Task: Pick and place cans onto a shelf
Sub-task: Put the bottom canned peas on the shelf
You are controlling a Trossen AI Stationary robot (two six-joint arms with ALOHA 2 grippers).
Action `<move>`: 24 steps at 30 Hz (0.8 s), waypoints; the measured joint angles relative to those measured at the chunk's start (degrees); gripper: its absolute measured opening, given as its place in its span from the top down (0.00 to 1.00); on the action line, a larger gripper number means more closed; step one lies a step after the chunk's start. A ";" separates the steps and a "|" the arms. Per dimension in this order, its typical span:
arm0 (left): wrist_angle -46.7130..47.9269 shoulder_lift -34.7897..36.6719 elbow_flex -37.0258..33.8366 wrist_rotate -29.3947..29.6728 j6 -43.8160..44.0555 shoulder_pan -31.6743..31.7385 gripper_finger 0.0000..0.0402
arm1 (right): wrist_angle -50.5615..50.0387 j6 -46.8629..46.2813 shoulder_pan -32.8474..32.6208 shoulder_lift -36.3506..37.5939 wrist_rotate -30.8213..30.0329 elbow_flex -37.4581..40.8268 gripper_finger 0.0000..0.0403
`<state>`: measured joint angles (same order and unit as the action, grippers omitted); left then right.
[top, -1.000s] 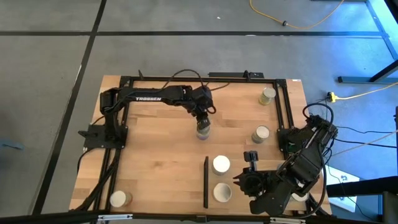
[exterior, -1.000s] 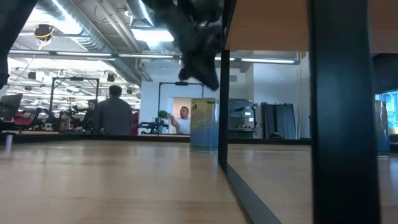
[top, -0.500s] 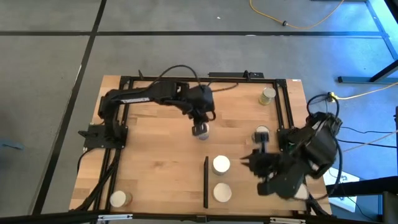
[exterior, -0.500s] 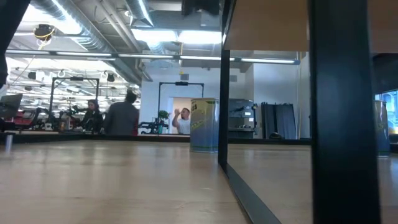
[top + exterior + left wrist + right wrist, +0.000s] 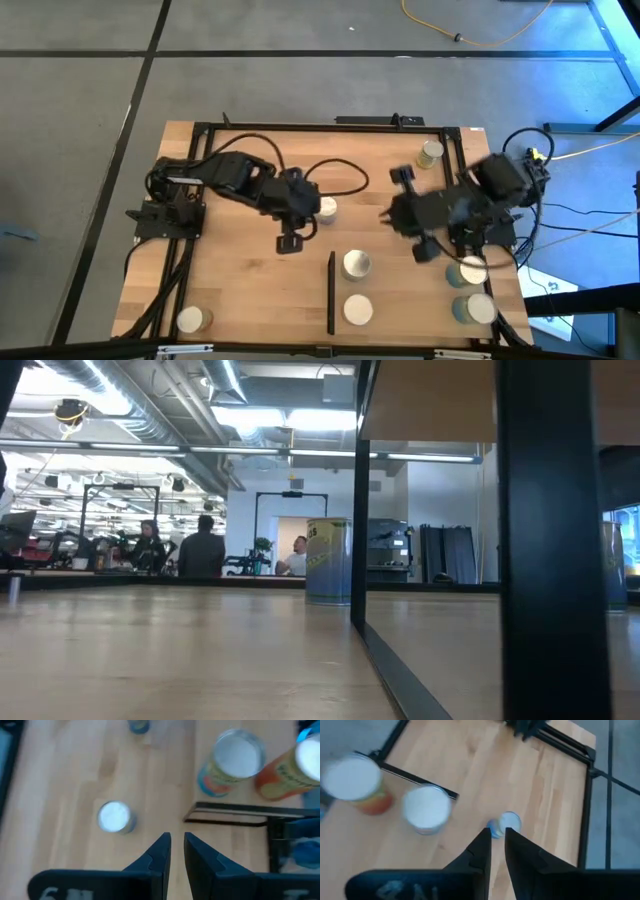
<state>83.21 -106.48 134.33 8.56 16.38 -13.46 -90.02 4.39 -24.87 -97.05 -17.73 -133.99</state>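
We see the table [image 5: 250, 290] from above with both arms over it. Nearest edge: one can [image 5: 190, 320] sits alone at the front left corner. On the front right, the shelf [image 5: 400, 300] lies flat with its black bar [image 5: 331, 292] along its left edge; two cans stand on it just right of the bar, one [image 5: 357, 309] in front of the other [image 5: 356, 264]. Two more cans [image 5: 478, 308] stand at the shelf's right end, partly under the right arm.

Mid-table: the left gripper [image 5: 290, 243] hangs empty over bare wood left of the bar, jaws nearly closed with a thin gap, as the left wrist view shows [image 5: 177, 847]. A can [image 5: 326, 207] stands just right of it, apart from it. The right gripper [image 5: 398, 192] reaches toward the table's middle from the right, holding nothing, jaws also almost closed [image 5: 497, 845].

Far side: one can [image 5: 431, 152] stands near the back right corner.

Low view shows one blue-and-yellow can [image 5: 328, 560] upright by the dark bar, people in the room behind.
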 joint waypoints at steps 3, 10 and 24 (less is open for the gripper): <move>3.97 1.27 0.06 4.02 2.76 -1.65 0.88 | -0.02 4.89 5.26 0.36 2.98 0.00 0.86; 6.88 5.05 0.08 7.87 2.37 -3.12 0.88 | 0.09 16.88 14.88 0.39 8.25 3.63 0.86; 6.83 15.27 0.10 7.95 -7.93 0.63 0.89 | 4.64 21.28 23.96 0.28 8.34 21.19 0.86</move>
<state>90.04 -91.21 134.43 16.51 8.45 -12.83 -85.38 25.67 -0.91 -96.77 -9.39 -112.81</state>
